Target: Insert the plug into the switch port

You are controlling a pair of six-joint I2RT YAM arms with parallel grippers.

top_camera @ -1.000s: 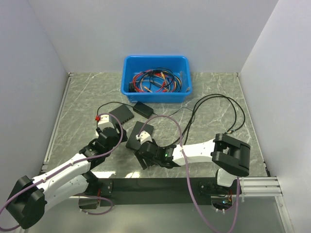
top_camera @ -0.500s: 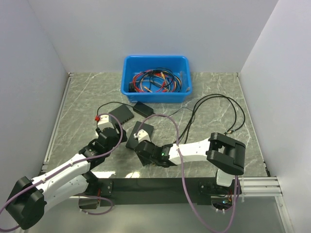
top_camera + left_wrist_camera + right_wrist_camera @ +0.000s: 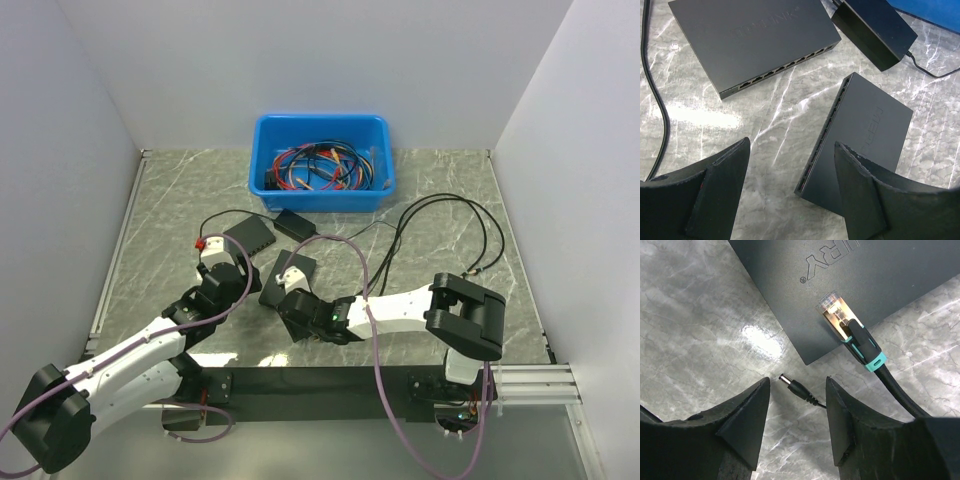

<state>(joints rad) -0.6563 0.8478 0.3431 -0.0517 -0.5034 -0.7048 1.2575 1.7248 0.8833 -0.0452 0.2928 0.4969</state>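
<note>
The plug (image 3: pixel 794 386), a small black barrel connector with a metal tip on a thin black cable, lies on the marble table just off the corner of a dark switch (image 3: pixel 850 285). My right gripper (image 3: pixel 797 392) is open and straddles the plug, one finger on each side with a gap to both. In the top view that gripper (image 3: pixel 288 292) sits at the near edge of this switch (image 3: pixel 297 268). My left gripper (image 3: pixel 792 146) is open over bare table with nothing between its fingers. The same switch (image 3: pixel 862 132) lies under its right finger, its port row facing left.
A second switch (image 3: pixel 752 37) lies farther back, ports facing me. A black brick adapter (image 3: pixel 875 30) sits by the blue bin (image 3: pixel 320 162) of red and blue cables. A gold-shelled network connector with a teal band (image 3: pixel 842 320) rests on the near switch. Black cable loops (image 3: pixel 450 225) lie at the right.
My right arm has shifted a little left and its jaws have narrowed around the plug. The left arm has not moved.
</note>
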